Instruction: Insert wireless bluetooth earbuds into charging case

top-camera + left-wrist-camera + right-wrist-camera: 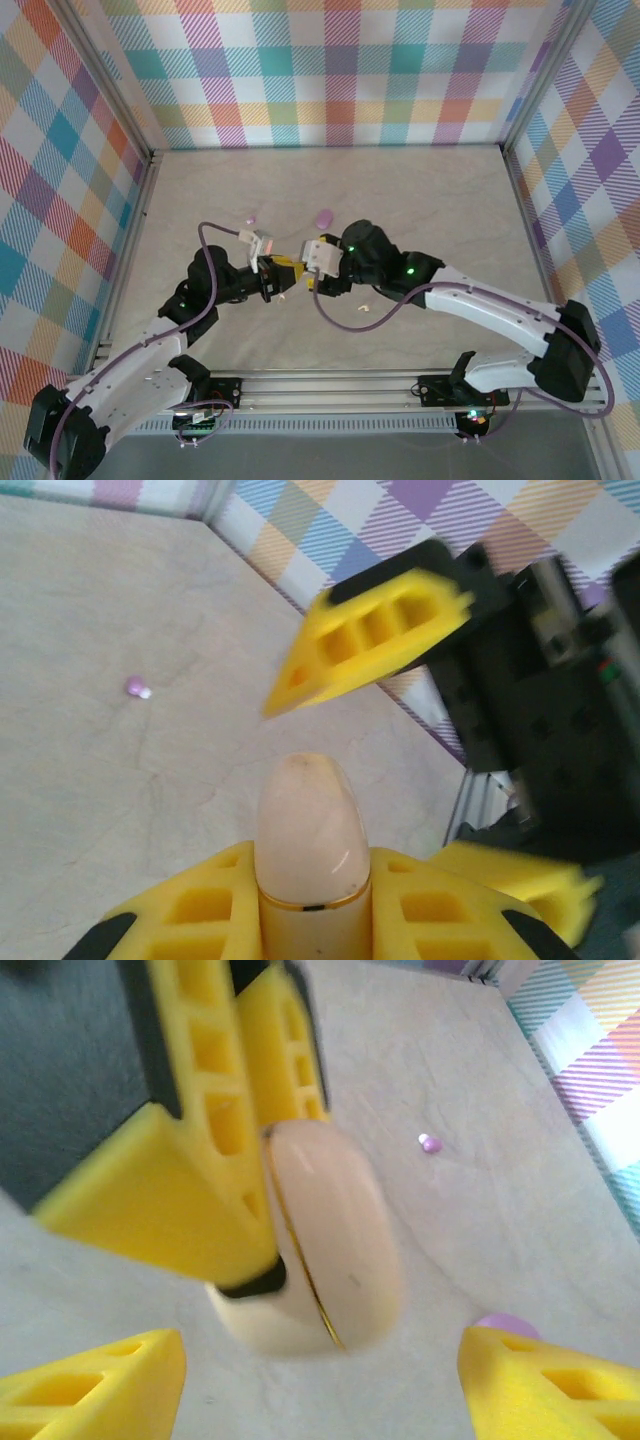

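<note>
Cream case [330,1230] clamped in the left gripper [283,278]! Right gripper [320,1380] spread wide around it, not touching. One purple earbud [430,1143] lies well apart on the desk [80,780].

surface: marbled beige table [420,200] | on it: purple earbud [249,219], purple case [323,216], cream earbud [362,309]

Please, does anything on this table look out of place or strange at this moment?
One light purple earbud lies loose on the table, apart from the purple case. The cream case is off the table, clamped in the left tool, and it looks closed.
</note>
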Motion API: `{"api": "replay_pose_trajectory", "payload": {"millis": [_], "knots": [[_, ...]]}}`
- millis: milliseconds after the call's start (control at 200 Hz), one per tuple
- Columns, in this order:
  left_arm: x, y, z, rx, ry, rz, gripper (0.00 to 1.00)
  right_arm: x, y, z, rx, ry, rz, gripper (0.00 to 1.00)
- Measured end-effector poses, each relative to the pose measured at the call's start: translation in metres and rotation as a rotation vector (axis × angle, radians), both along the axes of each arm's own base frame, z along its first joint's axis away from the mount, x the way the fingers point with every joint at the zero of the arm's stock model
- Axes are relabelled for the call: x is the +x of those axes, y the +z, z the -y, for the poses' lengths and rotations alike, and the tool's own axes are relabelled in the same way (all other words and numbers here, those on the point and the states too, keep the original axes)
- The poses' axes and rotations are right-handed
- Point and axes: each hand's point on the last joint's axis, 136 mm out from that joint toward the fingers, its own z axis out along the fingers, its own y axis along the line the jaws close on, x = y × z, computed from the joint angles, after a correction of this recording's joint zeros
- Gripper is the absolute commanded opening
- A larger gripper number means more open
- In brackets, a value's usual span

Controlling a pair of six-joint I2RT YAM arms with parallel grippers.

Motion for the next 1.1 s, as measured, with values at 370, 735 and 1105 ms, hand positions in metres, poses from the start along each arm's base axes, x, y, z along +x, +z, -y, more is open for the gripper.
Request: {"api": "replay_pose_trajectory", "payload": {"millis": [370,735,1105], "knots": [[-0.007,0.013,-0.007,0.028,-0.009,0.23,0.0,0.0,0.066,0.011,0.301,0.012,-0.373,0.71],[-0.016,0.031,0.004,0.034,-0.111,0.311,0.0,-0.007,0.034,-0.008,0.261,0.073,-0.573,0.71],[-0.019,0.026,0.009,0.032,-0.158,0.297,0.0,0.021,0.041,0.0,0.291,-0.036,-0.592,0.7]]}}
